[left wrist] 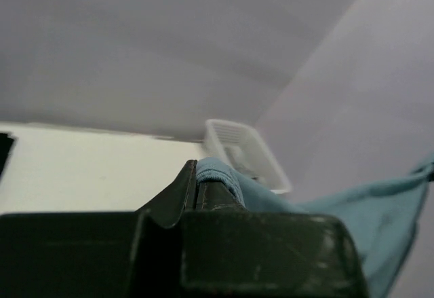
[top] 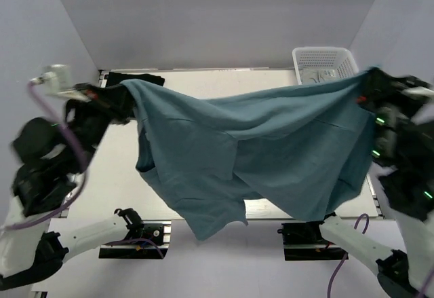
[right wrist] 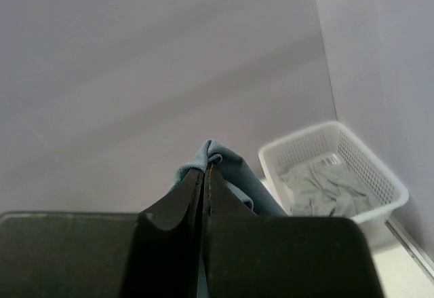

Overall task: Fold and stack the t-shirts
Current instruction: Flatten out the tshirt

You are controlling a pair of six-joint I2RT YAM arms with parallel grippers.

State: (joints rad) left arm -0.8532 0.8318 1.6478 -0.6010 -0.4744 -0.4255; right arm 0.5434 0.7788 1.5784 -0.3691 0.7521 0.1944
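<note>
The teal-blue t-shirt (top: pixel 258 155) hangs stretched in the air between my two grippers, sagging over the middle and front of the table. My left gripper (top: pixel 125 98) is shut on its left corner; in the left wrist view the cloth (left wrist: pixel 217 174) is pinched between the closed jaws of the left gripper (left wrist: pixel 196 176). My right gripper (top: pixel 363 87) is shut on the right corner; the cloth (right wrist: pixel 224 159) bunches out above the closed jaws of the right gripper (right wrist: pixel 205 172). The black t-shirt (top: pixel 135 78) lies at the table's back left, mostly hidden behind the left arm and the teal shirt.
A white plastic basket (top: pixel 325 64) with pale grey cloth inside stands at the table's back right; it also shows in the right wrist view (right wrist: pixel 336 176) and the left wrist view (left wrist: pixel 244 152). The white tabletop (top: pixel 224 81) shows behind the hanging shirt.
</note>
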